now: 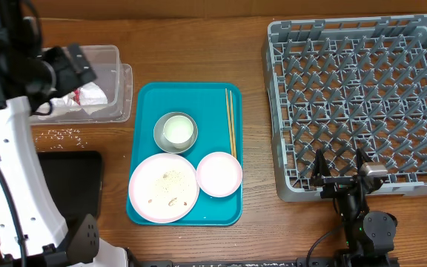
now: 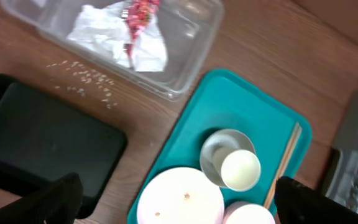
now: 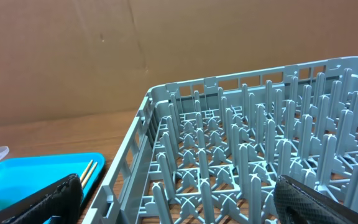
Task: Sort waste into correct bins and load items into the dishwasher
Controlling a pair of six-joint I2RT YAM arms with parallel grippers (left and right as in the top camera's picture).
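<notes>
The napkin (image 2: pixel 114 37) and wrapper (image 2: pixel 138 15) lie in the tub (image 2: pixel 197 43): soft crumpled paper and crinkly red-and-white film inside clear, round-cornered plastic. What I judge is left of the waste is the rice (image 2: pixel 82 76), loose grains scattered on the wooden table (image 2: pixel 166 118) between the tub and the matte black tray (image 2: pixel 42 140), plus crumbs on the large plate (image 1: pixel 163 188).

Grains that small won't pinch, so I'd rather tip the plate over a bin than chase them one by one, gripping its thin glossy rim squarely so it can't slip.

My left gripper (image 2: pixel 179 193) hangs wide open and empty to the left of the teal tray (image 2: pixel 253 102), which also carries the bowl (image 1: pixel 175 132), small plate (image 1: pixel 219 174) and slim wooden chopsticks (image 1: pixel 230 122).

The grey pegged rack (image 1: pixel 358 96) holds nothing, and my right gripper (image 1: pixel 341 165) sits spread and empty at its near wall.
</notes>
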